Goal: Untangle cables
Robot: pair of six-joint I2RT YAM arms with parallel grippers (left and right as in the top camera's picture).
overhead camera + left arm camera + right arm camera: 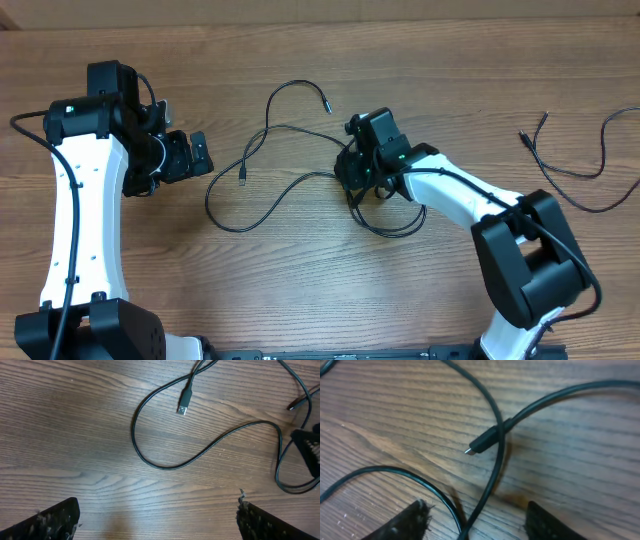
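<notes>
Thin black cables (270, 165) lie looped and crossing on the wooden table (300, 300) between the two arms. A separate black cable (575, 170) lies at the far right. My left gripper (200, 157) is open and empty, just left of the loops. In the left wrist view its fingers (157, 522) stand wide apart over bare wood, with a cable loop (165, 462) and a silver-tipped plug (183, 404) ahead. My right gripper (353, 185) is low over the tangle. In the right wrist view its fingers (477, 527) are open with two crossing strands (492, 485) between them, near a small plug (482, 445).
The table's far edge (320, 22) runs along the top of the overhead view. The thick white and black arm links (75, 210) stand at the left and the lower right (520, 250).
</notes>
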